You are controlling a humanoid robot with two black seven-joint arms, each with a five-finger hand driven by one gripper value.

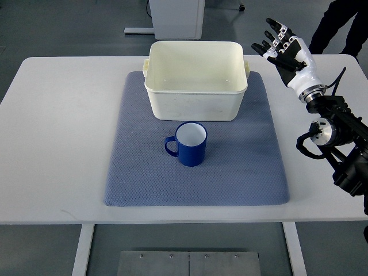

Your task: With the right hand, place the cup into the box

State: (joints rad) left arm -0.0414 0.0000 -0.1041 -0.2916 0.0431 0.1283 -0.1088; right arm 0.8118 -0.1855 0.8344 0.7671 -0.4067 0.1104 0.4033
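The blue cup stands upright mid-frame on the grey mat, just below the cream box. The right hand hovers upper right, fingers spread, holding nothing. A sideways reach could clip the box or tip the cup.

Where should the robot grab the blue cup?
Probably around the round body of the upright blue mug, coming from its right side. Its handle points left, away from the open right hand, so the right wall is bare and easy to wrap.
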